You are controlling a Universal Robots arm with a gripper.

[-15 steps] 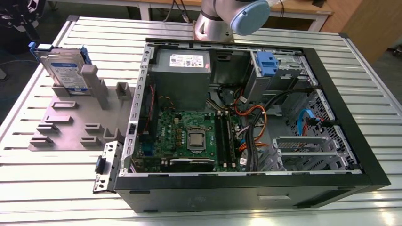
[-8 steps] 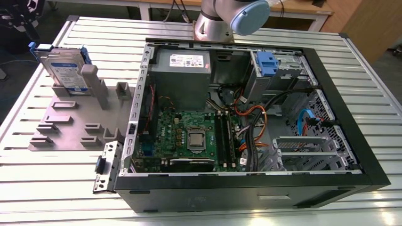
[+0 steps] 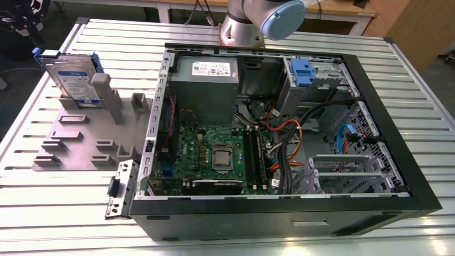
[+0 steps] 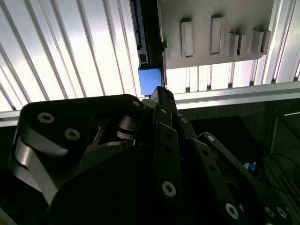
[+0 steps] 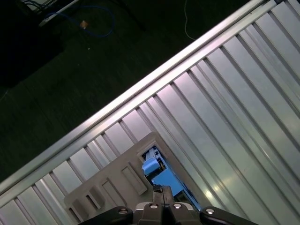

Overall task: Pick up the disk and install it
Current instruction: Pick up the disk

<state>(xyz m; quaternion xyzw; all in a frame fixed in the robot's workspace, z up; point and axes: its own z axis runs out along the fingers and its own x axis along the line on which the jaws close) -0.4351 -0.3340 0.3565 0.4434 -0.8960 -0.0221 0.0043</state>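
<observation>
standing upright in a grey plastic holder, the silver blue-framed disk shows its label in the exterior view. the first wrist view shows the black hand above it, pressed together and empty.

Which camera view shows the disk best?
The exterior view: the disk stands upright in the grey holder, labelled face and blue frame plain to see. Both wrist views look down on it edge-on, catching little beyond its blue frame.

Exterior view overlooks the whole table; both wrist views face down onto its rack.
</observation>
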